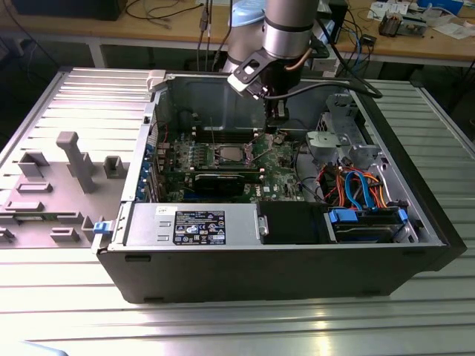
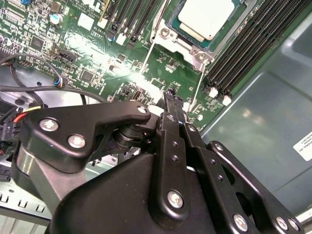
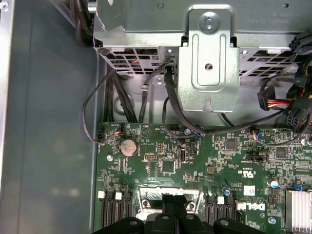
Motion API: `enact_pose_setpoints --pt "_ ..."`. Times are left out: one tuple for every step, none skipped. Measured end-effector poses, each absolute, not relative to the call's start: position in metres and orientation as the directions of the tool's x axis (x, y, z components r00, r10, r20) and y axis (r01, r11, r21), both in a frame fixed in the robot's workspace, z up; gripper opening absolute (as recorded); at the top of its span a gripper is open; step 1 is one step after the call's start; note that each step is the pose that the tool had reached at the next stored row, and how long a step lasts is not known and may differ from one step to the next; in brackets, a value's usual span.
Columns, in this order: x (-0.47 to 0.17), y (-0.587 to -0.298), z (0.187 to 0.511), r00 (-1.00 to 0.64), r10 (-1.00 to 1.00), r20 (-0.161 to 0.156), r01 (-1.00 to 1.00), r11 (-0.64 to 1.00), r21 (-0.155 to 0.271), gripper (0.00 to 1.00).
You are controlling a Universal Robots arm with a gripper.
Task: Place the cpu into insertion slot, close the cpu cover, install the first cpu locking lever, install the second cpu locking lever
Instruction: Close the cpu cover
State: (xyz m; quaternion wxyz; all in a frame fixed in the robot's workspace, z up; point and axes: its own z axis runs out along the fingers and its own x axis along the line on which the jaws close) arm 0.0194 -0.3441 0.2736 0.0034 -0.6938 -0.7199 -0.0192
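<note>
- Exterior view: a black, open-sided computer case [image 1: 260, 274] lies flat on a ribbed grey metal table [image 1: 223, 326]. This turns its green circuit board [image 1: 278, 182] upward, probably so the arm can reach it from above.
- The arm comes down from the upper middle of the frame. Its black linkage gripper [image 1: 276, 124] hangs low inside the case, just to the exterior view's right of the socket and close above the board.
- In both wrist views the gripper [image 2: 169, 93] [image 3: 174, 202] has its fingers drawn together, and nothing shows between them. I judge that this narrow tip suits pressing on small socket parts, not carrying anything.
- The small flat square cpu [image 2: 207, 17], with a dull silver top and thin green rim, lies level in the dark-framed square insertion slot [image 2: 171, 23]. It is not in the gripper, so I take the placing step as done.
- I cannot tell whether the cpu cover lies over the chip.
- Two thin silver wire locking levers [image 2: 147, 61] run out from the socket's corners towards the gripper. They appear unlatched, though that is my reading.
- The fingertips sit between these levers, near them but apart from the cpu.
- Long black memory slots [image 2: 243, 48] flank the socket.
- A folded silver metal drive cage [image 3: 208, 63] stands beyond the board's edge, with dark cables looping beneath it.
</note>
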Motion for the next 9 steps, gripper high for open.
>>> enact_pose_setpoints --pt "0.0206 -0.3441 0.2736 -0.037 0.999 0.032 0.999 0.036 0.023 0.11" --pt "0.0219 -0.3441 0.2735 -0.037 0.999 0.032 0.999 0.036 0.023 0.11" --pt "0.0225 -0.3441 0.2734 -0.037 0.999 0.032 0.999 0.036 0.023 0.11" --pt "0.023 -0.3441 0.2734 -0.037 0.999 0.032 0.999 0.036 0.023 0.11" --pt "0.0236 -0.3441 0.2734 -0.037 0.999 0.032 0.999 0.036 0.023 0.11" --pt "0.0242 -0.3441 0.2733 -0.037 0.999 0.031 0.999 0.036 0.023 0.11" --pt "0.0247 -0.3441 0.2733 -0.037 0.999 0.031 0.999 0.036 0.023 0.11" --pt "0.0253 -0.3441 0.2732 -0.037 0.999 0.031 0.999 0.036 0.023 0.11" --pt "0.0259 -0.3441 0.2731 -0.037 0.999 0.031 0.999 0.036 0.023 0.11"
